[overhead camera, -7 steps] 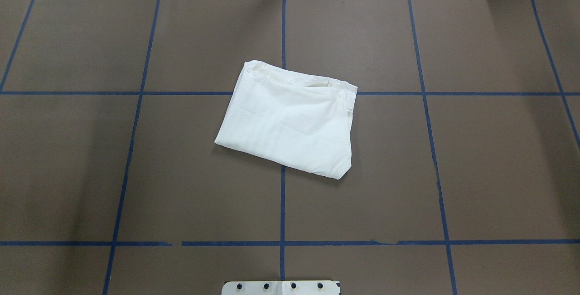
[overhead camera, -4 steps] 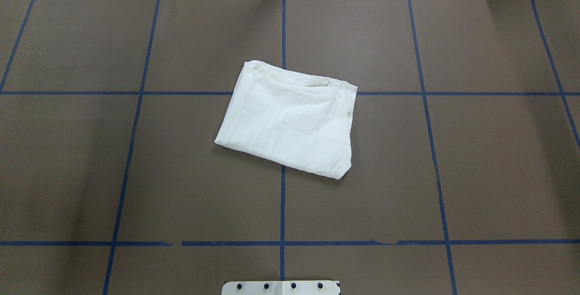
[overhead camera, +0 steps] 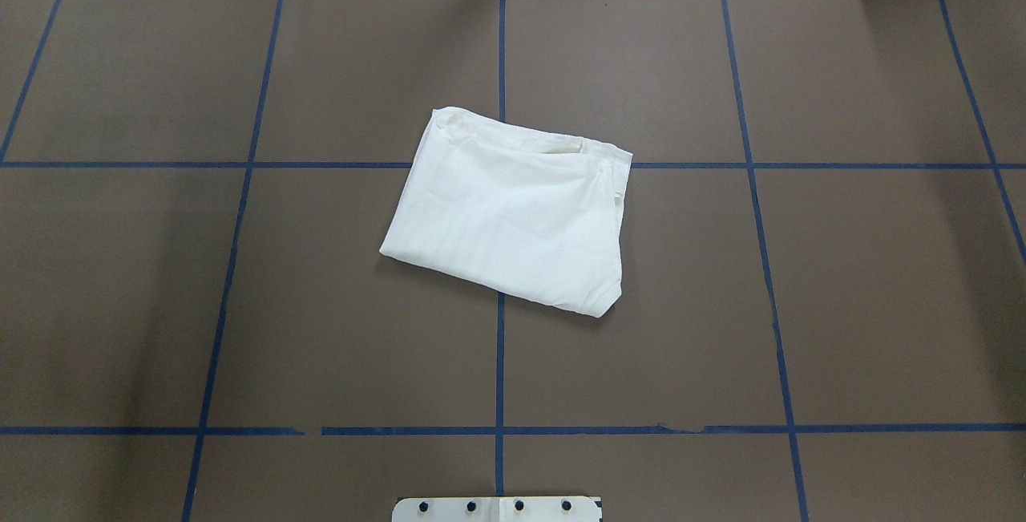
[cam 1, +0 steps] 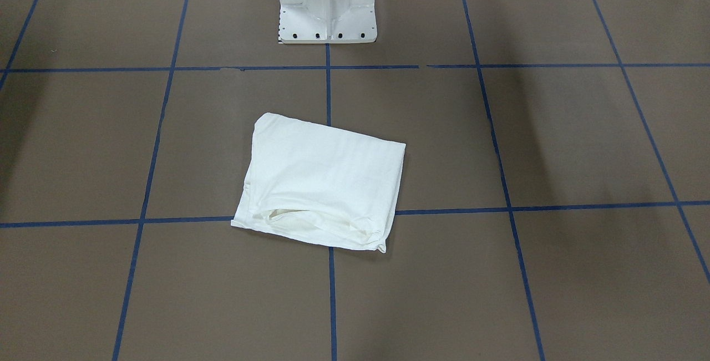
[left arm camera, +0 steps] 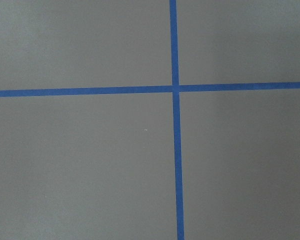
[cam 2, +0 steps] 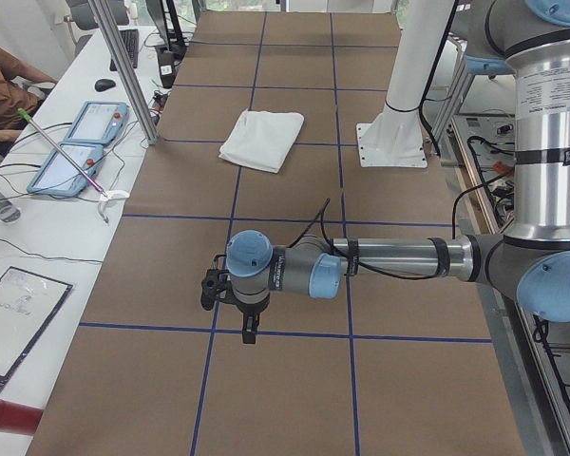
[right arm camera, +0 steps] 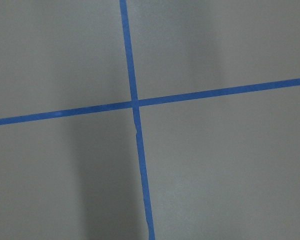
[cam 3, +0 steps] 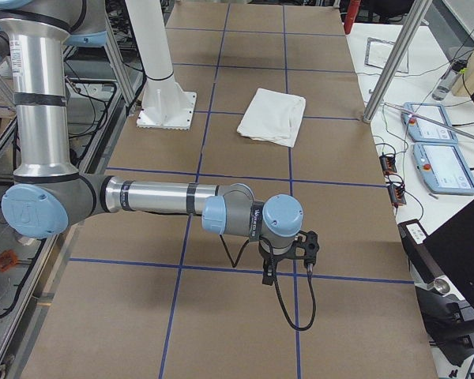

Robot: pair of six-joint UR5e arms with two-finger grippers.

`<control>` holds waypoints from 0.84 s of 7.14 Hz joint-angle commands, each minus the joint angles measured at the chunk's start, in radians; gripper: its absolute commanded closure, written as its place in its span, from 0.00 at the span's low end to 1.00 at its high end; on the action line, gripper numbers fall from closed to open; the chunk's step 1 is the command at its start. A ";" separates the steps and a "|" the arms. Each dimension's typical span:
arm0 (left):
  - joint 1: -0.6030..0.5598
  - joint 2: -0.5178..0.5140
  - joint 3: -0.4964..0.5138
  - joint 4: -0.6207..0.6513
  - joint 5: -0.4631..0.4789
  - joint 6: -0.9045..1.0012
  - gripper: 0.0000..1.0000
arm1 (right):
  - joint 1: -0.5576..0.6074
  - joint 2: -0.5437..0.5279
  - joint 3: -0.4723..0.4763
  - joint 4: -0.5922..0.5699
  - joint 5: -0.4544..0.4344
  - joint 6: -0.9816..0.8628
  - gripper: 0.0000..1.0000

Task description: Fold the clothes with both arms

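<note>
The white T-shirt (overhead camera: 513, 213) lies folded into a rough rectangle at the middle of the brown table, with layered edges on its far side; it also shows in the front view (cam 1: 324, 181) and both side views (cam 2: 263, 139) (cam 3: 275, 115). No print, collar or label shows. Both arms are held away from it, out of the overhead and front views. My left gripper (cam 2: 247, 328) hangs over bare table near the left end. My right gripper (cam 3: 270, 272) hangs over bare table near the right end. I cannot tell whether either is open or shut. The wrist views show only table and blue tape.
The white pedestal base (cam 1: 327, 17) stands on the robot's side of the shirt. Blue tape lines (overhead camera: 499, 362) grid the table. Beyond the far edge are aluminium posts (cam 2: 123, 71), teach pendants (cam 2: 81, 142) and a seated person (cam 2: 5, 90).
</note>
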 commanded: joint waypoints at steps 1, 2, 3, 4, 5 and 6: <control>0.000 0.000 -0.009 0.007 0.001 -0.007 0.00 | 0.000 0.001 0.003 0.000 -0.022 -0.004 0.00; -0.003 0.002 -0.015 0.004 0.004 -0.007 0.00 | 0.000 0.003 0.003 0.000 -0.025 -0.004 0.00; -0.005 0.002 -0.015 0.004 0.009 -0.007 0.00 | 0.000 0.006 0.003 0.000 -0.025 -0.004 0.00; -0.006 0.002 -0.015 0.004 0.011 -0.007 0.00 | 0.000 0.007 0.003 0.000 -0.034 -0.005 0.00; -0.006 0.002 -0.015 0.004 0.011 -0.005 0.00 | 0.000 0.009 0.006 0.000 -0.053 -0.011 0.00; -0.006 0.002 -0.015 0.004 0.009 -0.005 0.00 | 0.000 0.011 0.012 0.000 -0.068 -0.011 0.00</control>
